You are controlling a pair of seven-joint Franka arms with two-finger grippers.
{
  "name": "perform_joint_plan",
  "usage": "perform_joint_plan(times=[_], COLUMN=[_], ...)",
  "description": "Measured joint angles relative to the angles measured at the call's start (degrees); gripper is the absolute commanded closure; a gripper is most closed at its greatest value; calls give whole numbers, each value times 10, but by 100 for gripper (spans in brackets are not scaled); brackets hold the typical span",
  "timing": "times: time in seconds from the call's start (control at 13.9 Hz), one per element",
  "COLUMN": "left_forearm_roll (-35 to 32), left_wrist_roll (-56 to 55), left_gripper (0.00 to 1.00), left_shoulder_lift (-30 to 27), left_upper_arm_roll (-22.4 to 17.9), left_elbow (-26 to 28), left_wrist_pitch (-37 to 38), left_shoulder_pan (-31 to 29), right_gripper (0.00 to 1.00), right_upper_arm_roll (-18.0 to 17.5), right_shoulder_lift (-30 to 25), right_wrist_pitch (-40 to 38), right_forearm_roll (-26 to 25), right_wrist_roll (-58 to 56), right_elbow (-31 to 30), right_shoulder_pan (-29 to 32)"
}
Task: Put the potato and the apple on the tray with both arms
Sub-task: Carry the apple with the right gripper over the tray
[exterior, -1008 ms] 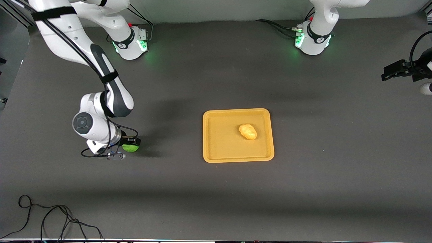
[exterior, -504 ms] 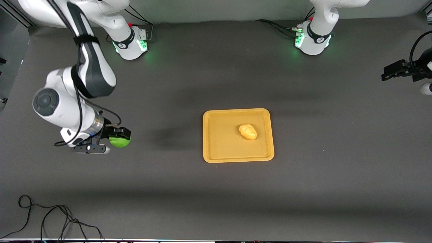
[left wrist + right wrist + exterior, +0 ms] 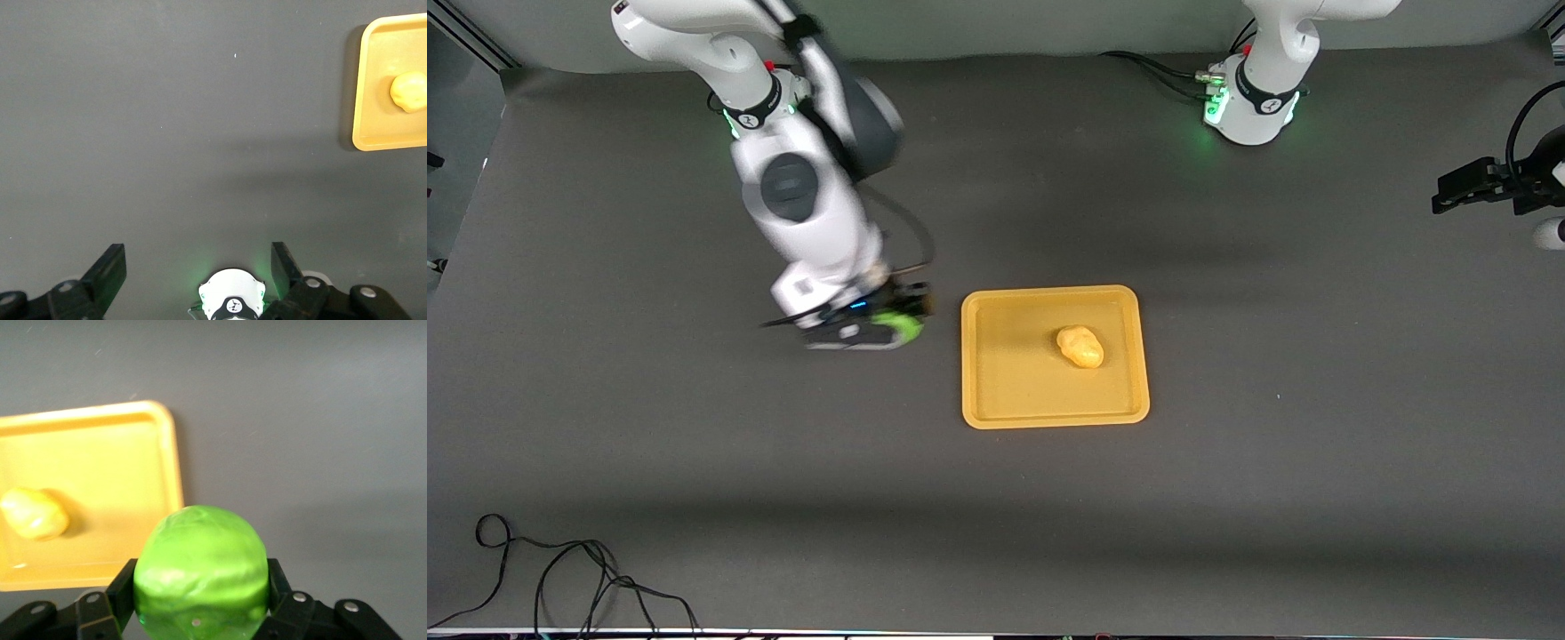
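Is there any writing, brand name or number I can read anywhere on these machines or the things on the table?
No readable words or numbers.
Left arm's base: a small dark logo mark, too small to read.
Right arm's base: a similar mark, also unreadable.
The tray, potato and apple carry no text.

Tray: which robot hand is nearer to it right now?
Right. The right hand, shut on the apple, is in the air just beside the tray. The left hand, open, waits well off at the left arm's end.
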State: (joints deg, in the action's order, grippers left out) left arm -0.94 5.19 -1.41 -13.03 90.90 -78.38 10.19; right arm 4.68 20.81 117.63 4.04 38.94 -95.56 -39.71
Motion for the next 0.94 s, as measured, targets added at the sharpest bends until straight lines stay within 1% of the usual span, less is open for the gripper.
perform_joint_plan(times=[0.14,0.36,0.5,0.72,0.94], left_forearm_roll=[0,0,0,0,0], left_wrist_roll=[0,0,0,0,0], left_gripper=[3,3,3,2,1], left_shoulder_lift=[0,1,1,1,1], left_upper_arm_roll=[0,-1,-1,-1,-1], left_elbow=[0,0,0,0,0], left_wrist_pitch=[0,0,0,-1,-1], left_shoulder_pan=[0,0,0,0,0], right_gripper=[65,65,65,65,65], right_upper_arm_roll=[0,0,0,1,0], right_shoulder_lift=[40,96,132,193,235], right_wrist_pitch=[0,2,6,38,63], right_forearm_roll=[0,0,0,0,0], right_wrist_roll=[60,127,140,143,148], right_elbow=[32,77,98,125,137], right_shoulder_pan=[-39,-69,-75,-75,-75])
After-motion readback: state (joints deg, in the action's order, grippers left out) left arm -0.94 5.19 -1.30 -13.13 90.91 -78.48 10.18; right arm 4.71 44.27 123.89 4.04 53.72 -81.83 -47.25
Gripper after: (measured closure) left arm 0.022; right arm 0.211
